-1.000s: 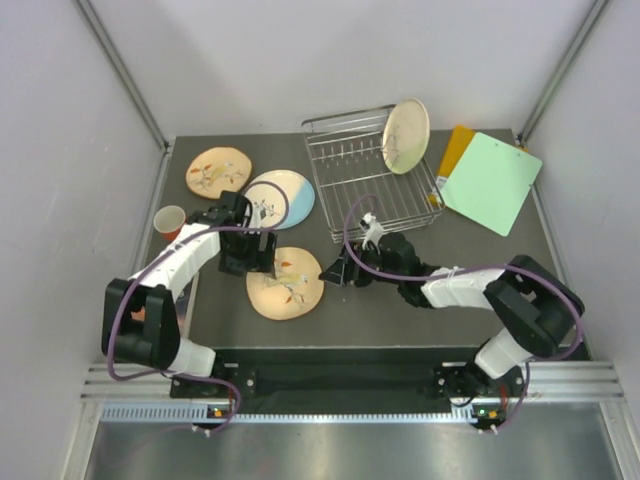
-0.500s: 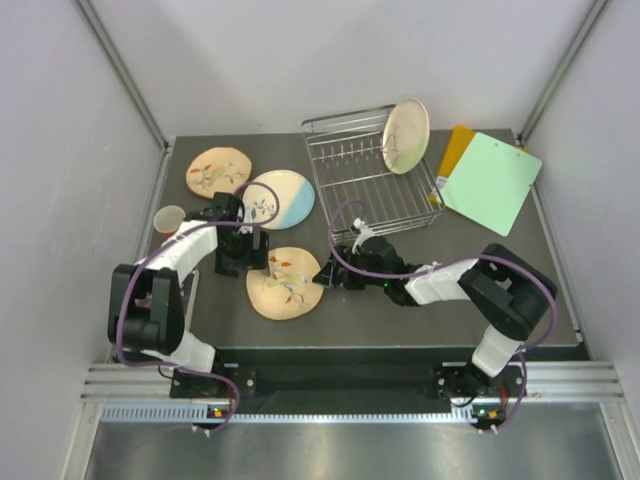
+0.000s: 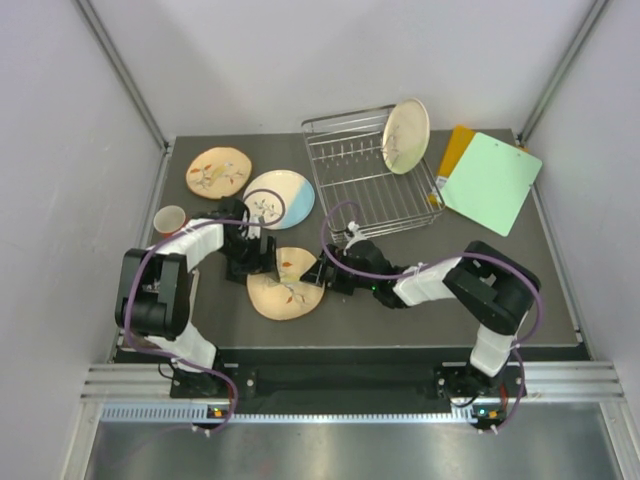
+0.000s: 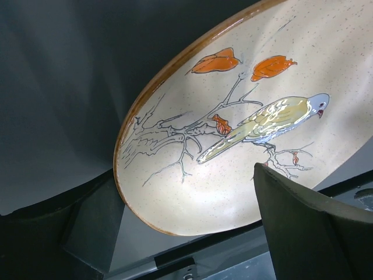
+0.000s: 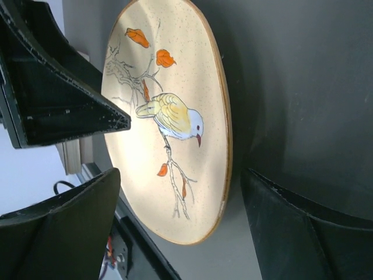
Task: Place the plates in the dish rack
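We flank the tan bird plate [image 3: 286, 290] near the bench's front edge, with the left claw [image 3: 250, 258] and the right claw [image 3: 322, 272] both spread wide (neither grips it). The next move, we judge, calls for pinching its rim and lifting it toward the dish rack [image 3: 365, 195].

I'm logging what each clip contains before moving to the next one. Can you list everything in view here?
tan round ceramic plate with bird sprig: one, tan, flat, front centre
tan round ceramic plate with floral sprigs: one, tan, flat, far left
white-and-light-blue round ceramic plate: one, flat, left of the rack
cream round ceramic plate: one, standing on edge in the rack's far right end
silver wire dish rack: one, silver, back centre
small red cup: one, left edge
flat green rectangular board: one, right of the rack
flat orange rectangular board: one, partly under the green one
dark grey table: one
left arm's fingers: two, black, spread at the bird plate's rim
right arm's fingers: two, black, spread at its opposite rim
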You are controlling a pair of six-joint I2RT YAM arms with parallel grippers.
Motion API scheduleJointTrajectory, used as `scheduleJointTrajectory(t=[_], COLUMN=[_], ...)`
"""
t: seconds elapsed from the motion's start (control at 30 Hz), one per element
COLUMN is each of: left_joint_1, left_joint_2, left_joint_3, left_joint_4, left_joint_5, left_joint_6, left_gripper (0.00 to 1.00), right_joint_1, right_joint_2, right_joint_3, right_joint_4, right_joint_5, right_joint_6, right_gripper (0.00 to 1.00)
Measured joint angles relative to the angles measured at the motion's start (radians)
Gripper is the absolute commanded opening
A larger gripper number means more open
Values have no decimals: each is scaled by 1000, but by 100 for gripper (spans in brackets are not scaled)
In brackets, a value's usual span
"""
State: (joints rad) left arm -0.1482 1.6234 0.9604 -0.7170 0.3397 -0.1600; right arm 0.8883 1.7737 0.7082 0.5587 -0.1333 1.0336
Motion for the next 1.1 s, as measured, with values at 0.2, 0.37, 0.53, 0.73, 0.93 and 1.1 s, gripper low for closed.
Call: scheduleJointTrajectory(t=[0.2, 0.37, 0.53, 0.73, 0.93, 1.1], left_joint_1=[-66, -100, -110, -134, -138, -137], left_joint_2=[-3, -4, -5, -5, -5, -9], left_joint_3=[0, 0, 0, -2, -2, -2], left_joint_4=[-8, -13, -10, -8, -12, -31], left_joint_5=[20, 28, 44, 44, 2, -23], left_joint_6=[-14, -24, -37, -47, -41, -39], left_gripper=[91, 91, 91, 91, 91, 92], right_joint_1=[0, 0, 0, 0, 0, 0], right_joint_2=[-22, -61, -82, -101, -97, -99], right_joint_3=[-21, -60, -99, -126, -125, -121], right_joint_4=[-12, -32, -38, -37, -59, -28], right_joint_5=[13, 27, 24, 20, 23, 24], right_joint_6=[61, 68, 47, 7, -34, -40], right_gripper=[84, 68, 59, 45, 0, 0])
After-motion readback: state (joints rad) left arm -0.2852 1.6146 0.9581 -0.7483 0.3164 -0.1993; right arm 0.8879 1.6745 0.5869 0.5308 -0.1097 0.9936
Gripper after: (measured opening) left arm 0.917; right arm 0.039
